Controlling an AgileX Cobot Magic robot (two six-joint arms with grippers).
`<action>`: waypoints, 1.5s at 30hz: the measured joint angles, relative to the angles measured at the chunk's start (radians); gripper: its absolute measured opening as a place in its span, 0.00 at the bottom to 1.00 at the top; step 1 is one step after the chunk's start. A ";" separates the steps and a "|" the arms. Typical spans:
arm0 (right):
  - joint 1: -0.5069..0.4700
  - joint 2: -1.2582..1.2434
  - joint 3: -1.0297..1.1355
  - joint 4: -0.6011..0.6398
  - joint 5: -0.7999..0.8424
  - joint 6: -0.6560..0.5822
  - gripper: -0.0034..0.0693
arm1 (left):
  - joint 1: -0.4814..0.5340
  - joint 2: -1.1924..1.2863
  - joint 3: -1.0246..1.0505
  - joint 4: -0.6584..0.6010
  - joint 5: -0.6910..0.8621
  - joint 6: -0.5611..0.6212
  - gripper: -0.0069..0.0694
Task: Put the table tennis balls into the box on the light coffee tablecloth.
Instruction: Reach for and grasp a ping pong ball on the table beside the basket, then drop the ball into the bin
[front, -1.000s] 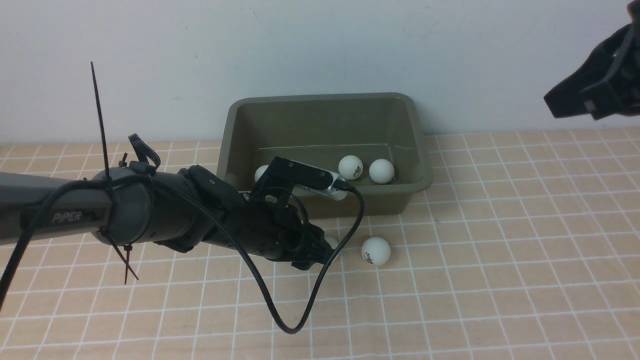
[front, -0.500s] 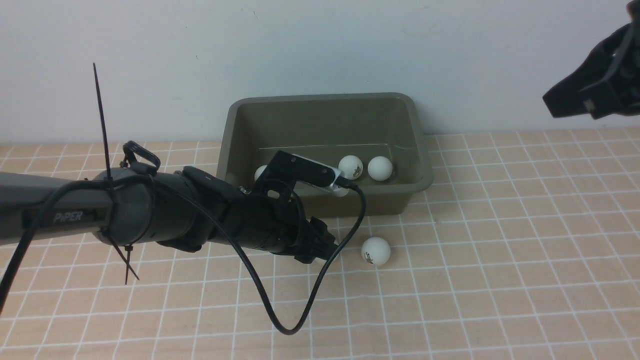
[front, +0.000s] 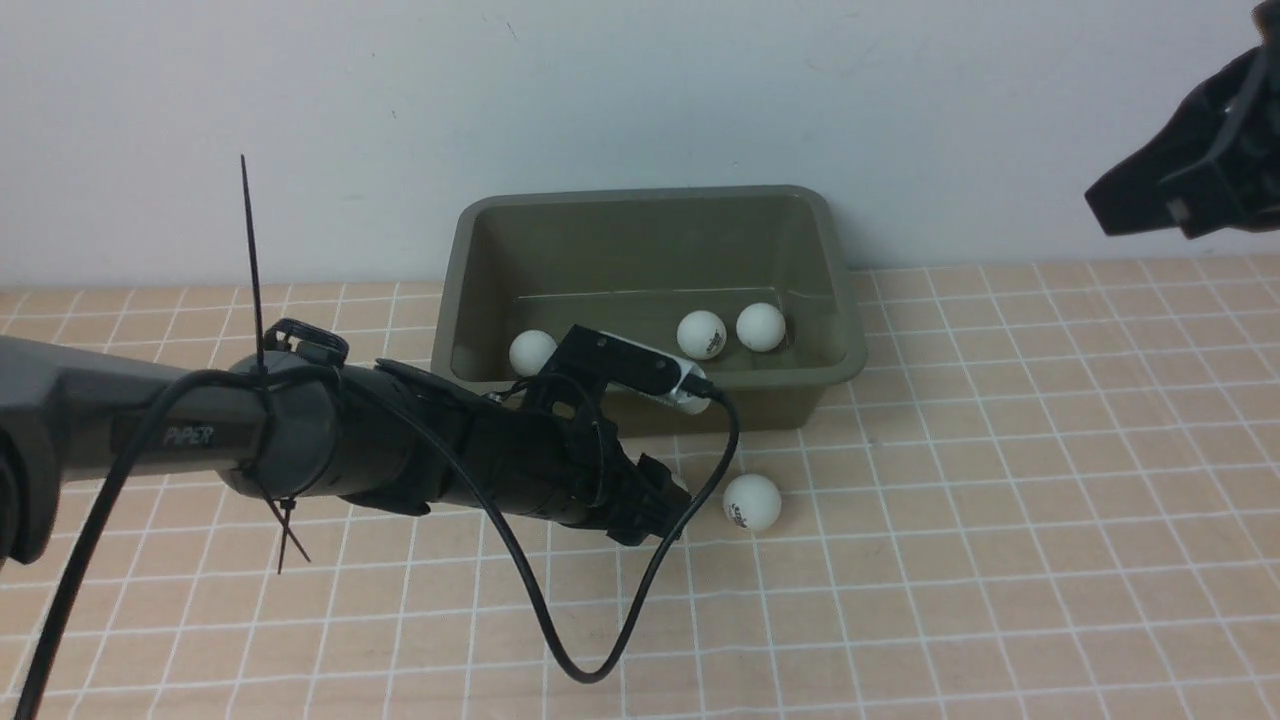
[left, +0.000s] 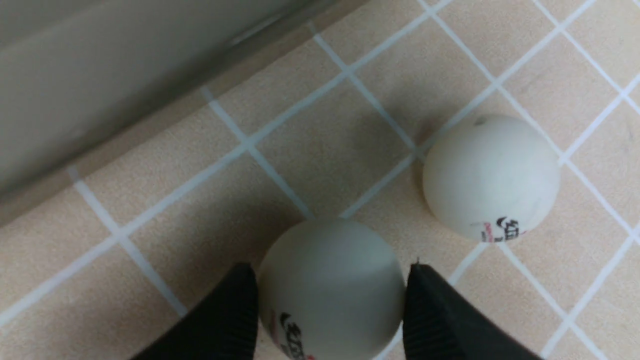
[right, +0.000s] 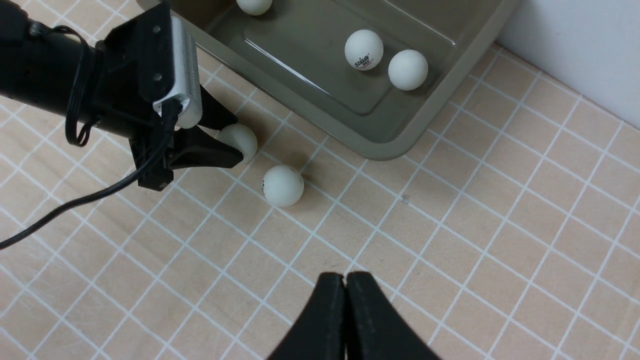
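Inside the left gripper (left: 331, 268), the clamped ball (left: 330, 300) is partly cut off.

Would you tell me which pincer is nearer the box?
Left: the left pincer is just in front of the box; the right pincer is raised, well to its right.

A dark grey left arm (front: 100, 420) marked "PIPER" is seen, bound by black zip ties (front: 250, 240), trailed by a looping black cable (front: 522, 585) and ended by a black left gripper (right: 239, 141).
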 joint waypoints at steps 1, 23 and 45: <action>0.000 0.000 0.000 -0.002 0.000 0.000 0.03 | 0.000 -0.005 0.000 -0.001 0.004 0.000 0.48; 0.000 0.000 0.000 -0.015 0.000 -0.007 0.03 | 0.069 -0.225 -0.061 -0.011 0.008 0.057 0.48; 0.000 0.000 0.000 0.014 -0.008 -0.046 0.03 | 0.145 -0.430 -0.221 0.428 0.272 -0.425 0.50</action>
